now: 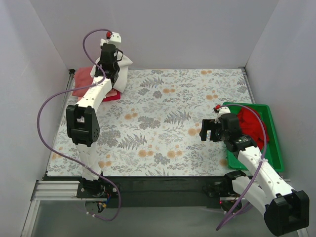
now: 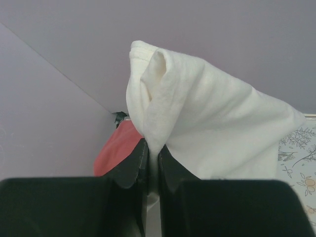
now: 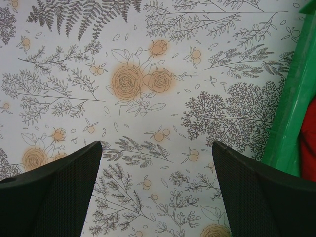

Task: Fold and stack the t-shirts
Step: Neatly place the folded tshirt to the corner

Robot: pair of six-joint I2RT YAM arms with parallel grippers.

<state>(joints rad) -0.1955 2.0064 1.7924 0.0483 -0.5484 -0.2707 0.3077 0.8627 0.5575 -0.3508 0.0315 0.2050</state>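
Partly hidden under the left arm (image 1: 96,91) in the top view: pink stack (image 1: 81,79). Cannot count its layers from there. Lower white tee (image 2: 207,128) lost behind the left gripper (image 2: 152,154) in its wrist view. Cut off at the right wrist view's right edge: red tee (image 3: 310,140) and tray (image 3: 289,98).

1. We see the white t-shirt (image 2: 212,128) as soft, matt cloth with a faint nap.
2. The left gripper (image 2: 152,150) looks to us like smooth black plastic with a slight sheen.
3. The right gripper (image 3: 157,148) has matt black, finely grained fingers (image 3: 59,192).
4. The table cover (image 3: 148,39) looks smooth, matt and printed.
5. The green tray (image 3: 286,113) on the right is smooth plastic.
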